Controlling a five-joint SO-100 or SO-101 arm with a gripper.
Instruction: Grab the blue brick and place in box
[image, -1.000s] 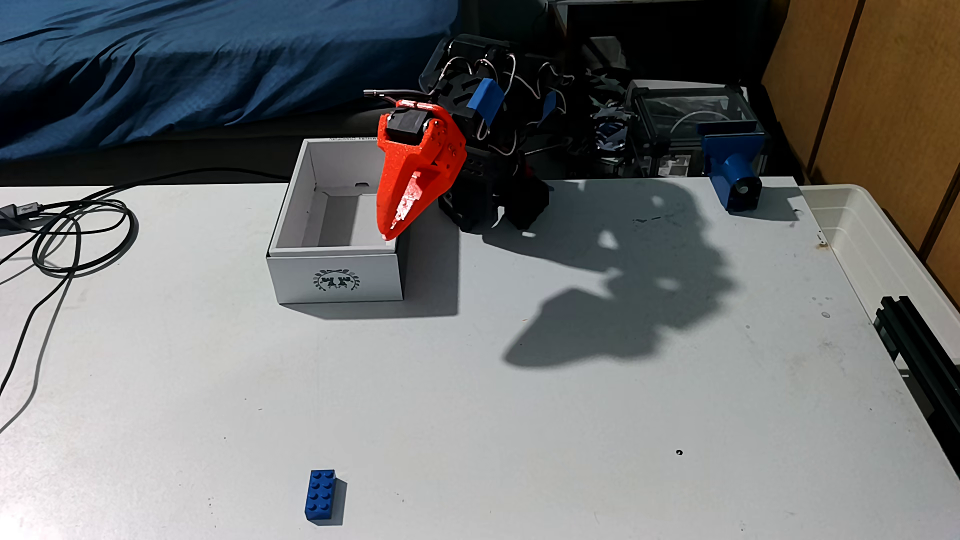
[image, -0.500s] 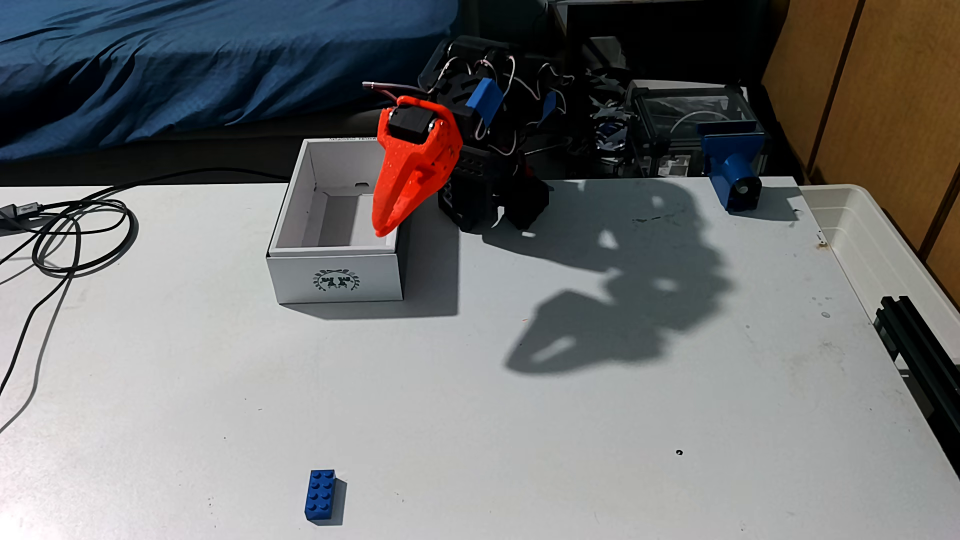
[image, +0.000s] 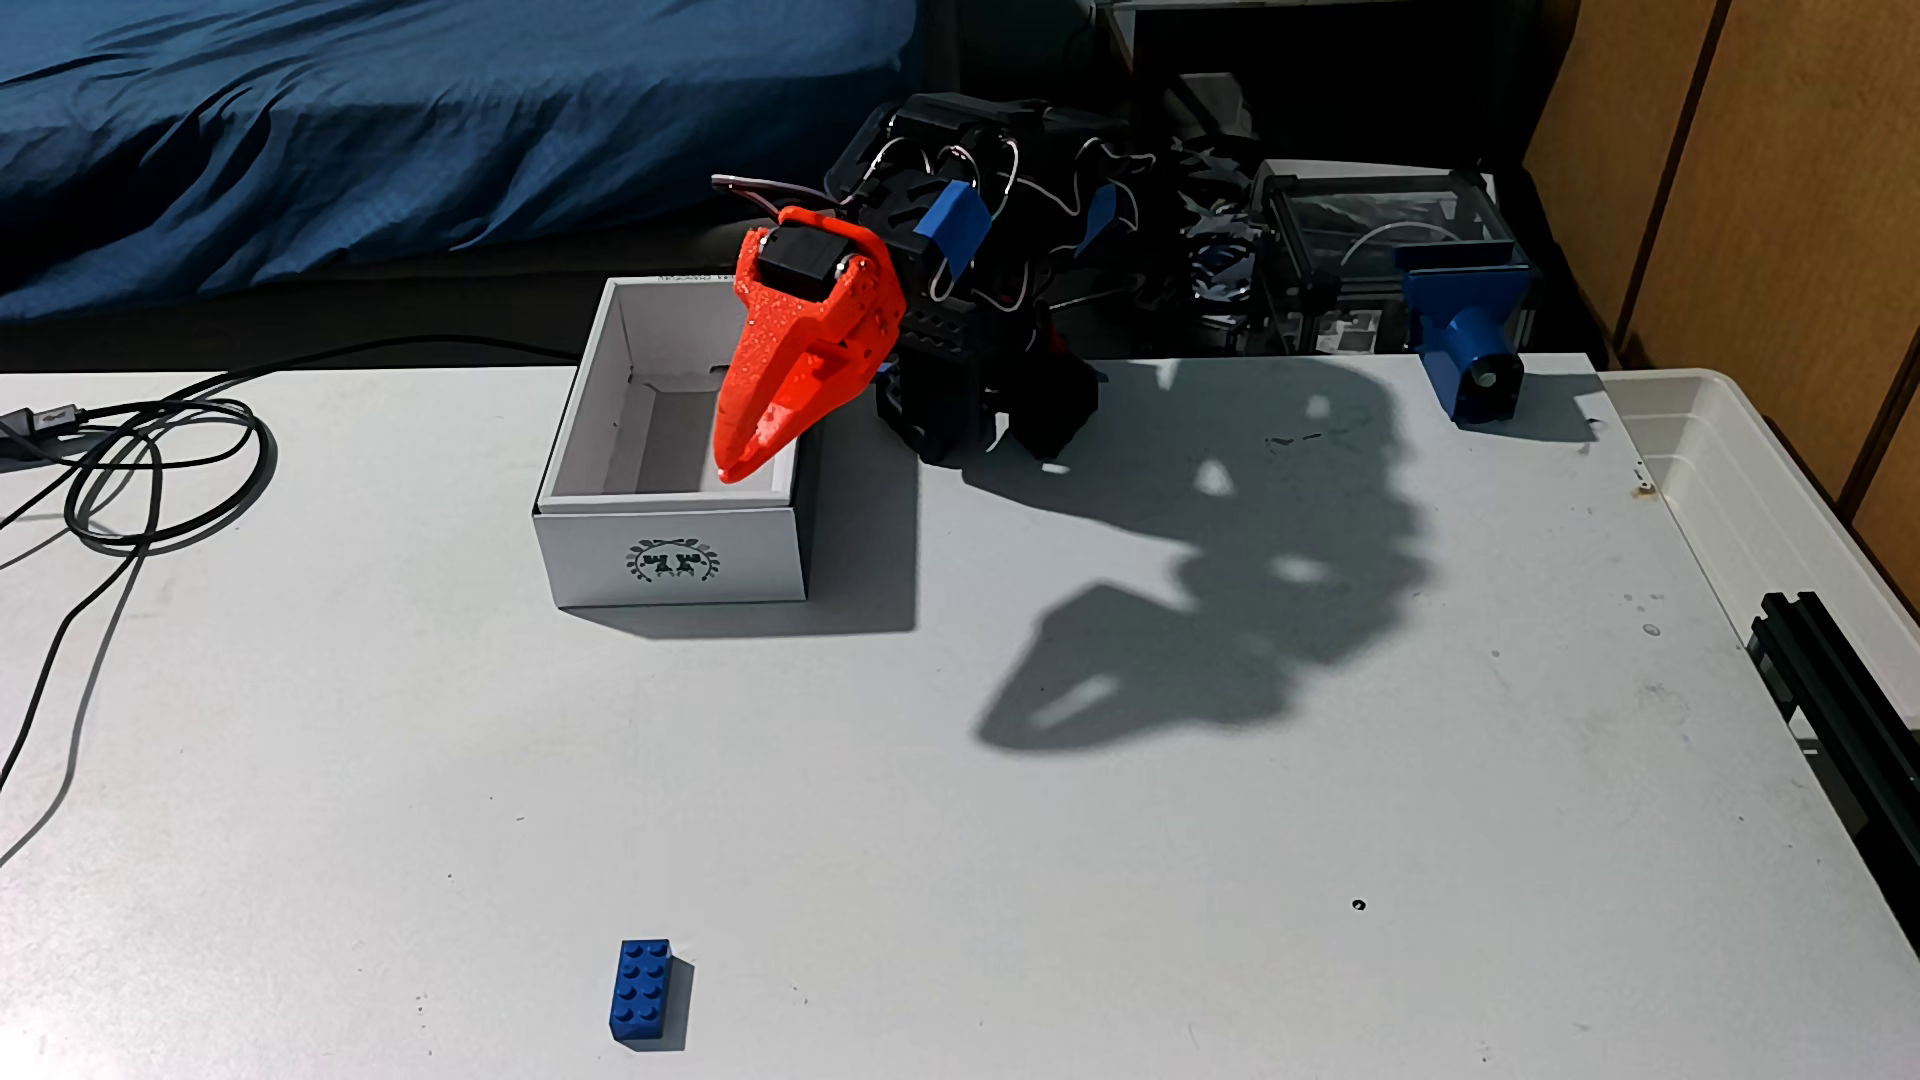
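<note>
1. Orange plastic forms the gripper (image: 740, 464), which hangs tip-down over the right part of the box (image: 670, 556) in the fixed view; its fingers (image: 774, 421) are shut with nothing between them.
2. White cardboard makes up the box, which is open at the top and stands near the worktop's far edge, its wreath emblem (image: 672, 561) on the wall that faces the camera.
3. Nothing shows on the part of the box floor that is in sight; the gripper covers its right rear corner.
4. Behind the gripper sits the black arm (image: 977, 384), its base at the far edge just right of the box, with blue tape patches (image: 951, 223) and white wires on it.
5. Near the front edge, well apart from the box and the gripper, the blue brick (image: 640, 990) lies studs up, long side running away from the camera.
6. Between brick and box the pale worktop (image: 1039, 883) is bare, and the broad middle and right stretch carries the arm's shadow and a few small marks.
7. At the left edge coiled black cables (image: 156, 467) lie on the surface.
8. At the far right corner stands a blue bracket (image: 1470, 343); a translucent plastic tub (image: 1766, 498) lines the right edge, with a black rail (image: 1839, 696) nearer the camera.
9. Beyond the far edge lies a bed with a blue sheet (image: 416, 125).
</note>
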